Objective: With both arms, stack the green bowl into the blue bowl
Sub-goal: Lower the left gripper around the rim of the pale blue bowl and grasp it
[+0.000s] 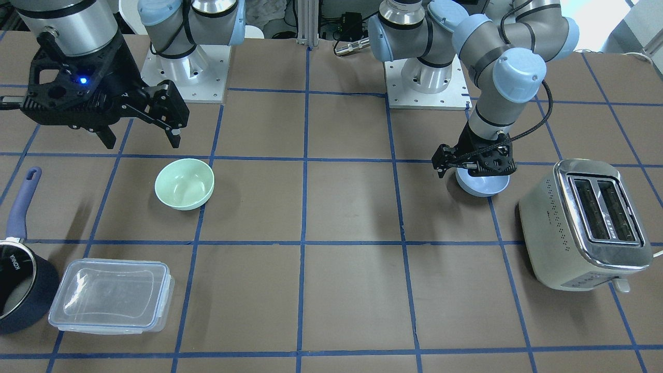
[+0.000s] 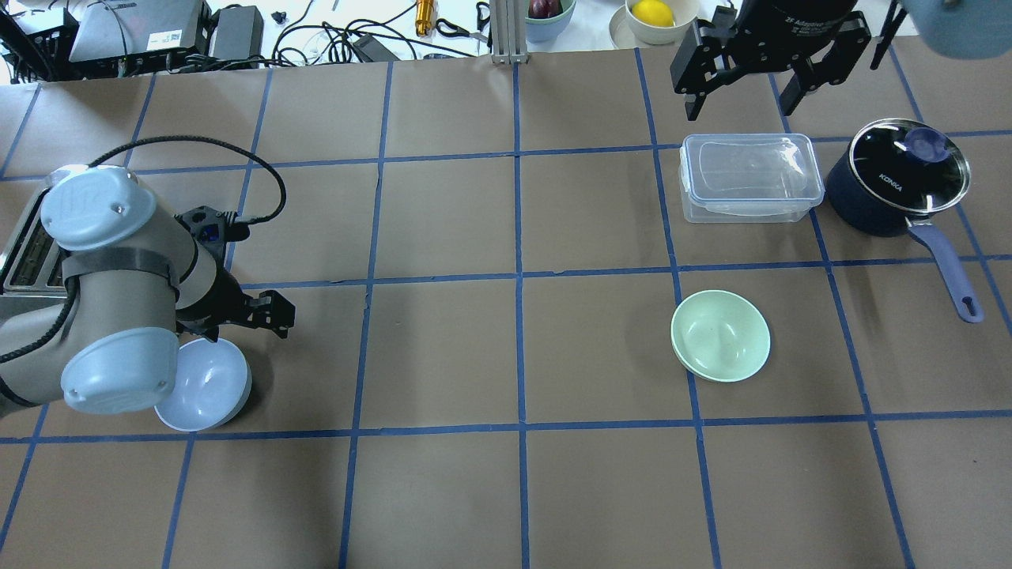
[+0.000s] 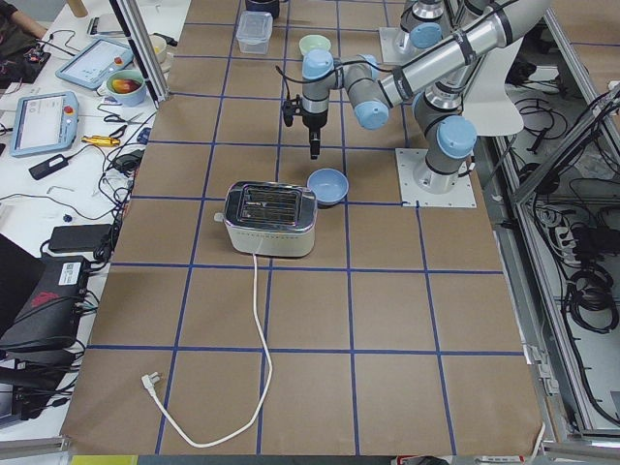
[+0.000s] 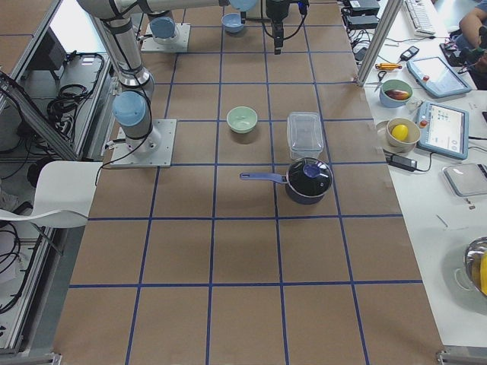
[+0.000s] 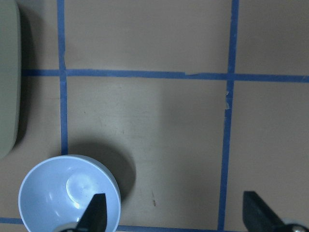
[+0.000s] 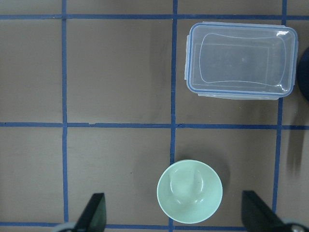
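Note:
The green bowl [image 1: 184,183] sits upright on the table; it also shows in the overhead view [image 2: 720,335] and low in the right wrist view [image 6: 189,191]. My right gripper [image 1: 141,135] hangs open and empty high above the table, beyond the bowl [image 2: 742,101] [image 6: 175,212]. The blue bowl [image 1: 481,184] sits upright beside the toaster, also in the overhead view [image 2: 204,386]. My left gripper [image 1: 474,168] is open and empty just above it. In the left wrist view [image 5: 176,212] one finger [image 5: 96,210] is over the blue bowl's [image 5: 70,195] rim and the other is off to the side.
A cream toaster [image 1: 585,223] stands close to the blue bowl. A clear lidded container [image 1: 111,295] and a navy saucepan [image 1: 20,280] with a long handle sit near the green bowl, on the operators' side. Cables and bowls lie beyond the table edge [image 2: 506,55].

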### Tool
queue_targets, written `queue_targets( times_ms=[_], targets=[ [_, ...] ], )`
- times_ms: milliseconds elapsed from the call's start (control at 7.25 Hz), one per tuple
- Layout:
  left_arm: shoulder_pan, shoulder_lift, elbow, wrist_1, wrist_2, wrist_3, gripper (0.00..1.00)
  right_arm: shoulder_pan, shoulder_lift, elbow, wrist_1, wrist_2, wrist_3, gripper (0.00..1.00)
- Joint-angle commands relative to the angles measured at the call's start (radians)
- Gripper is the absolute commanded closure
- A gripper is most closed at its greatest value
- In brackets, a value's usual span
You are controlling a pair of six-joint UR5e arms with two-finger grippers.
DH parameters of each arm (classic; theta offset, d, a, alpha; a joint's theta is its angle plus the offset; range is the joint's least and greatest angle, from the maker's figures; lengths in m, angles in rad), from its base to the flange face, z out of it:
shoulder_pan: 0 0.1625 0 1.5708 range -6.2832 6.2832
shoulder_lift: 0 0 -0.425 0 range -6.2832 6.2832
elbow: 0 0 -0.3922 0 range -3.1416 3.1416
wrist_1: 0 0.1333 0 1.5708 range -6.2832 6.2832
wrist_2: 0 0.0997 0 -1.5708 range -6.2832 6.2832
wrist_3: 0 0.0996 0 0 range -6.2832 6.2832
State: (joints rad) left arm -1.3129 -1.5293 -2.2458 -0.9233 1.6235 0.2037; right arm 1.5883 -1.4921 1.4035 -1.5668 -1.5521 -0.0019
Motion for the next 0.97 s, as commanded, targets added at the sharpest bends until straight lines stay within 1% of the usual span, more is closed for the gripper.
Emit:
queue_targets(
  times_ms=[0,138,276,414,552,690,828],
  targets=[
    [0.033,-0.015,-0.090,0.101,0.006,0.040,0.00,-0.001,0.001,0.000,0.001,0.000,-0.001,0.00],
    [0.035,-0.018,-0.109,0.100,0.007,0.042,0.00,-0.001,0.001,0.000,0.001,0.001,-0.001,0.00],
    [0.035,-0.025,-0.141,0.118,0.004,0.037,0.09,-0.001,0.003,0.000,0.002,0.000,-0.001,0.00],
    [0.035,-0.034,-0.147,0.173,0.033,0.048,0.54,-0.001,0.003,0.000,0.002,0.000,-0.001,0.00],
    [0.037,-0.041,-0.149,0.175,0.048,0.042,0.81,-0.001,0.004,0.000,0.002,0.001,-0.001,0.00],
    [0.035,-0.042,-0.150,0.175,0.050,0.036,0.97,-0.001,0.004,0.000,0.002,0.001,-0.001,0.00],
    [0.035,-0.026,-0.143,0.178,0.052,0.037,1.00,-0.001,0.007,0.000,0.002,0.001,-0.001,0.00]
  ],
)
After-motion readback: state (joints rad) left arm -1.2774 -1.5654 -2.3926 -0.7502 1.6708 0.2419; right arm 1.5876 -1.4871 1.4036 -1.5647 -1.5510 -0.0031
